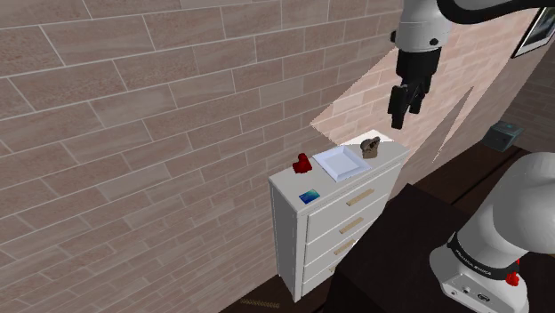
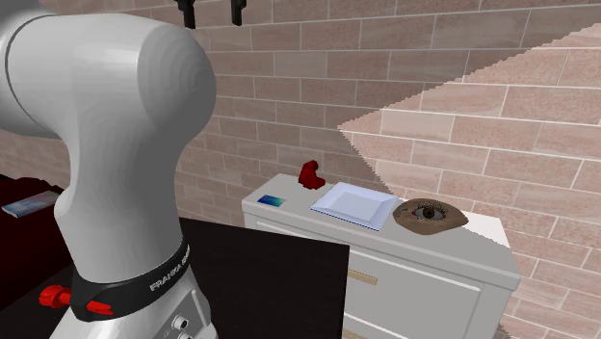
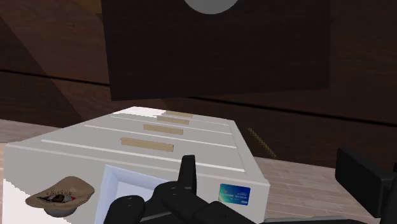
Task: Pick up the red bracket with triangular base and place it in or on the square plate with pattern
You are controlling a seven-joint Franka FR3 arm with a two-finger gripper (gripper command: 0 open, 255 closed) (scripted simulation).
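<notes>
— Closest in the shoulder view, low at its right: white base of the arm [image 1: 494, 258]. Higher up?

— Gripper [image 1: 405, 102], hanging high above a white dresser [image 1: 333, 222], out in front, toward its end at the shoulder view's left. Jaws apart, holding nothing.

— And the red bracket?

— Red bracket [image 1: 303, 164] on the dresser top, at the back edge by the brick wall [image 1: 133, 107]. Stands just beside the plate [image 1: 340, 163], on the shoulder view's left of it. Well apart from the gripper.

— Anything else up there?

— Brown thing [image 1: 371, 147], shaped a bit like a hat, past the plate's other side. Small blue card [image 1: 309, 196] near the front corner.

— Second exterior view?

— Arm's white bulk large at its left, black stand [image 2: 270, 279] below. Two fingertips [image 2: 189, 12] at the top edge, clearly spread, nothing between. Along the dresser, from that view's left to right: card, bracket, plate, brown thing. Bracket behind the card, close to the wall, not on the plate.

— Wrist view?

— Looks down on the dresser: drawer fronts with tan handles [image 3: 147, 144], card near the black hand, brown thing at the other end of the top. Between them a corner of the plate, partly hidden by the hand. Stand beyond the drawers.
</notes>
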